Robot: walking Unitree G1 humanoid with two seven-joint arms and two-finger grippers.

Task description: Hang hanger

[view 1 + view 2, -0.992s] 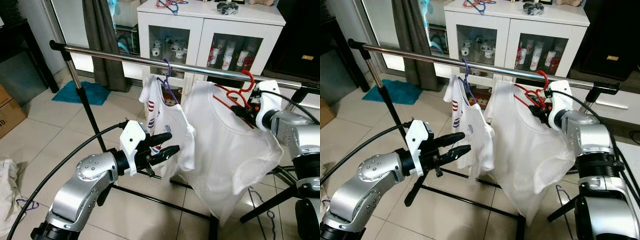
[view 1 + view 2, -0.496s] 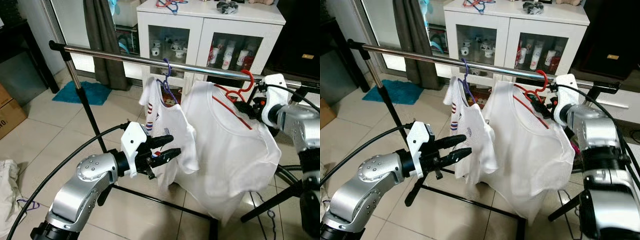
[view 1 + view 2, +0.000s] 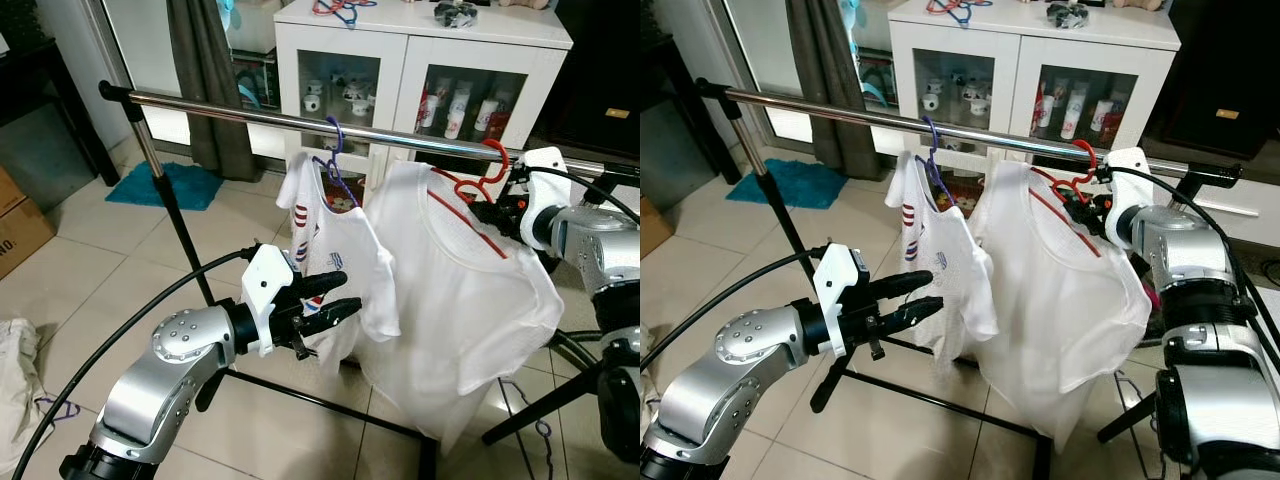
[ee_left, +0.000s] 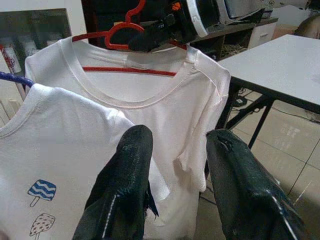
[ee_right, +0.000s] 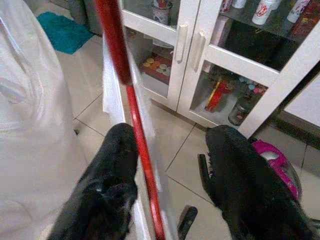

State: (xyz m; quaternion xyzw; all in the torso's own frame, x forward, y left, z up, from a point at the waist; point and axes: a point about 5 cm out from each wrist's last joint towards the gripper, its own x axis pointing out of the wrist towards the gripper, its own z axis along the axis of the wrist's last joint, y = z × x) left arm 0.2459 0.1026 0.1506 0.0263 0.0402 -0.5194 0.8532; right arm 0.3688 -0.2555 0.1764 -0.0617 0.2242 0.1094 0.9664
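A red hanger (image 3: 490, 160) carrying a large white T-shirt (image 3: 460, 290) hangs by its hook over the steel rail (image 3: 250, 113). My right gripper (image 3: 491, 213) is at the hanger's right shoulder. Its fingers are open, and the red hanger arm (image 5: 114, 45) runs between them, close beside one finger (image 5: 117, 160). To the left on the same rail, a purple hanger (image 3: 335, 150) holds a small printed T-shirt (image 3: 335, 235). My left gripper (image 3: 350, 293) is open and hovers just in front of that small shirt's lower part, holding nothing.
A white cabinet (image 3: 400, 45) with glass doors stands behind the rail, with a dark curtain (image 3: 205, 90) and a teal mat (image 3: 165, 185) to its left. The rack's post (image 3: 165, 200) and floor bars (image 3: 330, 400) cross the tiles. A cardboard box (image 3: 15, 230) sits far left.
My right gripper moved slightly sideways at the hanger's shoulder; the large shirt still hangs tilted. The small shirt swayed slightly. My left arm barely moved.
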